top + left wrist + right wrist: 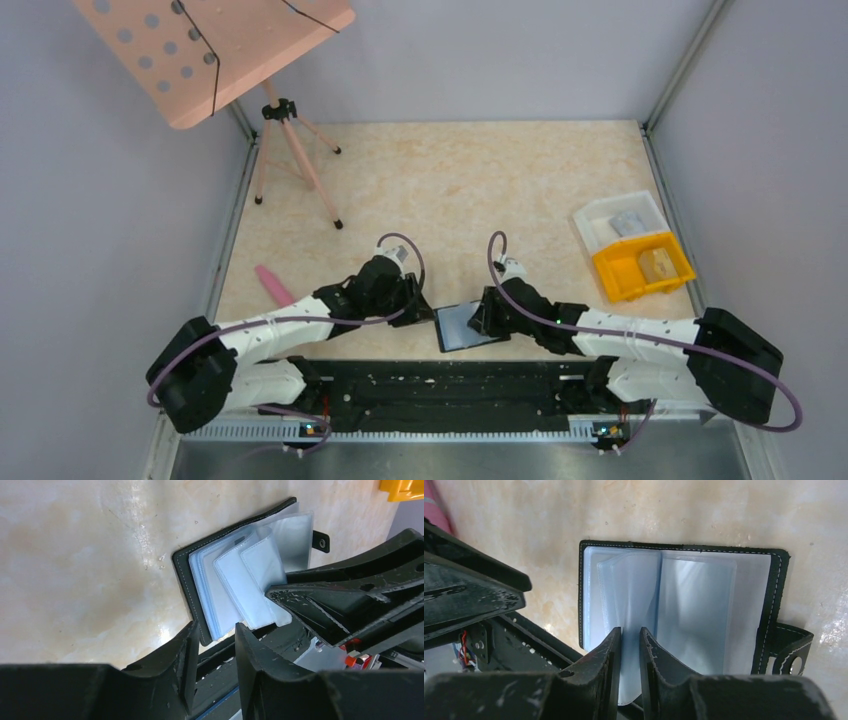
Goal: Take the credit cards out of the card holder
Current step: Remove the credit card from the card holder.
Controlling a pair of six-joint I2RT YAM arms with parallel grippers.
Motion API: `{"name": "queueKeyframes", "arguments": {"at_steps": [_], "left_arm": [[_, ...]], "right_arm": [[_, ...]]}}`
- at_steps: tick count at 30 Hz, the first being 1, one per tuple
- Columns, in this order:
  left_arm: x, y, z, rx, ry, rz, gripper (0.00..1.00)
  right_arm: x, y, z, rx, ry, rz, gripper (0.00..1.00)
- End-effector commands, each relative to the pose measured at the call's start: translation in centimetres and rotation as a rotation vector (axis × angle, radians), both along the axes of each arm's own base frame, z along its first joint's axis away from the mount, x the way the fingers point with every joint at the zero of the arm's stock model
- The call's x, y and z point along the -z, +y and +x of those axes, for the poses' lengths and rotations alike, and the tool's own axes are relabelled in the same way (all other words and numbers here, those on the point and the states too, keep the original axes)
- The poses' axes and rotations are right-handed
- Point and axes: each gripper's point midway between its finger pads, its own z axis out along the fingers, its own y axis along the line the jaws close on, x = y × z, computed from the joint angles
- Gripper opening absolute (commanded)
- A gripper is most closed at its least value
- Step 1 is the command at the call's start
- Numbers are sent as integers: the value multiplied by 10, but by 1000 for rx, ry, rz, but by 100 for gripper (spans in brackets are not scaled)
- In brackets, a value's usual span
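**Ops:** Nearest me in the overhead view is the black base rail (pixel 450 388), bottom centre. Just above it, the card holder (pixel 462 327) lies open on the table (pixel 480 180). My left gripper (pixel 424 308) is at its left edge and my right gripper (pixel 487 314) is over its right part.

**Desk:** Left wrist view?

**Ops:** Its fingers (pixel 185 650) fill the bottom of the frame, with a clear gap between the jaws. The holder's lower corner sits in their mouth, not pinched. The clear sleeves (pixel 240 580) fan out at centre, and the right gripper reaches in over them from the right.

**Desk:** Right wrist?

**Ops:** Jaws narrow at bottom centre, straddling the lower edge of a sleeve near the spine. I can't tell whether they bite. The holder fills the middle, with its snap tab (pixel 791 652) at lower right.

**Desk:** Any cards?

**Ops:** None I can make out; the sleeves look milky blue.

**Desk:** So how do we do this well?

**Ops:** As I judge it, the left should pin only the black cover flat. The right should take a card's edge, not the plastic, and draw slowly along the pocket's opening. Otherwise the whole holder will probably drag.
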Motion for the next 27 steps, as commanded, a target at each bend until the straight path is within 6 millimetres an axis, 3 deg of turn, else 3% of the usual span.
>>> {"name": "queueKeyframes", "arguments": {"at_steps": [1,3,7,13,19,27], "left_arm": [[-16,-24,12,20,-46,-52,37],[-12,-26,13,19,-36,-38,35],[-8,-18,18,-40,-14,20,35],[-20,26,36,-208,-106,180,46],[-50,60,40,-295,-231,205,56],[-67,88,34,-357,-316,184,63]], "right_arm": [[-19,7,7,6,-44,102,19],[-18,5,7,13,-41,92,21],[-17,-3,6,5,-25,8,39],[-23,-2,9,7,-24,-81,58],[-19,18,5,-9,-26,-198,60],[4,20,10,8,-21,-406,69]]}}
